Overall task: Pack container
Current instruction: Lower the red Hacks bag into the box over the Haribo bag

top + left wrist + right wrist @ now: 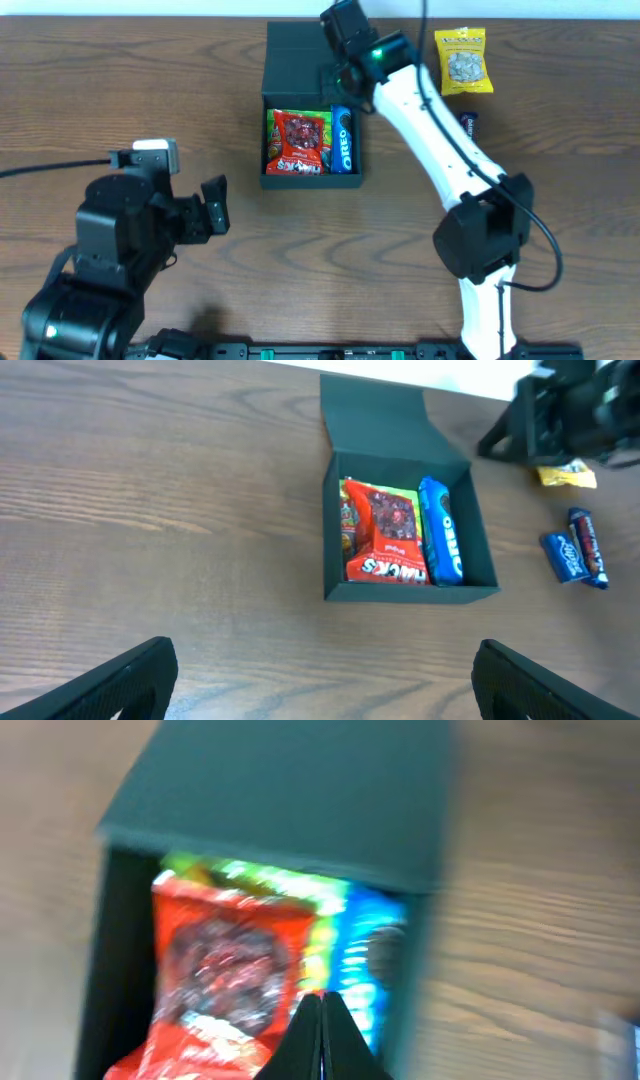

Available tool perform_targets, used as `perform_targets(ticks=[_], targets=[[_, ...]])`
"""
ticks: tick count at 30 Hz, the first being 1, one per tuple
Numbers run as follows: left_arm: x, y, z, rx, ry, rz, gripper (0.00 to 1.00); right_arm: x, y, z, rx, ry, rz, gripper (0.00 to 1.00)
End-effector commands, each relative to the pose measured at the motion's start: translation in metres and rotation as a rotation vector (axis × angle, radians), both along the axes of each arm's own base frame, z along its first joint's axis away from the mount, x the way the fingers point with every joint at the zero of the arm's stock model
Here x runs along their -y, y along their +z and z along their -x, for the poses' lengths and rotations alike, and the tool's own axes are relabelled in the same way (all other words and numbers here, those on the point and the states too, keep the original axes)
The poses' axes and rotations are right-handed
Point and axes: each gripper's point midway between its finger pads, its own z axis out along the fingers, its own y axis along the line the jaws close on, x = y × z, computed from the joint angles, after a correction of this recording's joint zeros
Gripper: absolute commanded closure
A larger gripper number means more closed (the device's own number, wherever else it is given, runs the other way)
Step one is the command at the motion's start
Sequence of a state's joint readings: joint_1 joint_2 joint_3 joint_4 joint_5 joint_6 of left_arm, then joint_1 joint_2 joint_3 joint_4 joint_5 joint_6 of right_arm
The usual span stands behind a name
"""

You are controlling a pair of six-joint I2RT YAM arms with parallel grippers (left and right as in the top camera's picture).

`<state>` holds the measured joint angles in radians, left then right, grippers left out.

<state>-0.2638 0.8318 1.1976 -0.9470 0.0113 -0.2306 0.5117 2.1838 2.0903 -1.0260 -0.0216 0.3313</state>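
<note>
In the overhead view your container (310, 181) sits on the wooden table (120, 70) at 12 o'clock from the table's middle. It is open, with its lid (295, 45) folded back flat on the far side. Inside lie a red snack packet (298, 142) and, touching it at 3 o'clock, a blue Oreo packet (343, 140) along the right wall.

Your right arm reaches over the box's 1 o'clock corner, and from above it hides its own fingertips. The right wrist view, though blurred, shows what the overhead cannot. The right gripper (320, 1020) has its fingers pressed together to a point with nothing between them. It hangs over the red packet's edge, next to the Oreo packet. Whether the tips touch the packets, you cannot tell.

Your left gripper (213, 207) hovers at 8 o'clock from the container, well apart from it. The left wrist view shows its fingers (110, 680) spread wide at the bottom corners, empty, with the box lying beyond them.

A yellow snack bag (464, 60) lies at 2 o'clock from the box. The overhead shows only one small dark blue packet (470, 122) at 3 o'clock, partly under the arm. The left wrist view shows two blue packets (562, 555) there, just beside each other.
</note>
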Motion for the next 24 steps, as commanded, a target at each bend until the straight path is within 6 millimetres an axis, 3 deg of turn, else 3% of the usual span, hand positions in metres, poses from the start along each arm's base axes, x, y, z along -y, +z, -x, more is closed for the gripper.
perform_targets(ticks=[1, 5, 12, 17, 20, 22, 24], targets=[[-0.003, 0.006, -0.002, 0.017, 0.007, -0.018, 0.05, -0.045, -0.048, 0.036, -0.150, 0.225, -0.090, 0.99], [-0.002, 0.005, -0.002, 0.015, 0.004, -0.016, 0.05, -0.064, -0.080, 0.052, -0.193, 0.285, -0.097, 0.99], [-0.002, 0.003, 0.001, 0.002, 0.001, -0.018, 0.05, -0.087, -0.111, 0.060, -0.181, 0.348, -0.093, 0.99], [-0.003, -0.001, 0.003, -0.017, 0.001, -0.022, 0.05, -0.110, -0.109, 0.070, -0.132, 0.466, -0.094, 0.99], [-0.004, -0.002, 0.005, -0.025, 0.001, -0.025, 0.05, -0.109, -0.103, 0.073, -0.137, 0.466, -0.092, 0.99], [-0.004, -0.003, 0.005, -0.027, 0.001, -0.025, 0.05, -0.103, -0.092, 0.071, -0.136, 0.456, -0.093, 0.99], [-0.004, -0.003, 0.005, -0.027, 0.002, -0.025, 0.05, -0.092, -0.068, 0.058, -0.102, 0.426, -0.096, 0.99]])
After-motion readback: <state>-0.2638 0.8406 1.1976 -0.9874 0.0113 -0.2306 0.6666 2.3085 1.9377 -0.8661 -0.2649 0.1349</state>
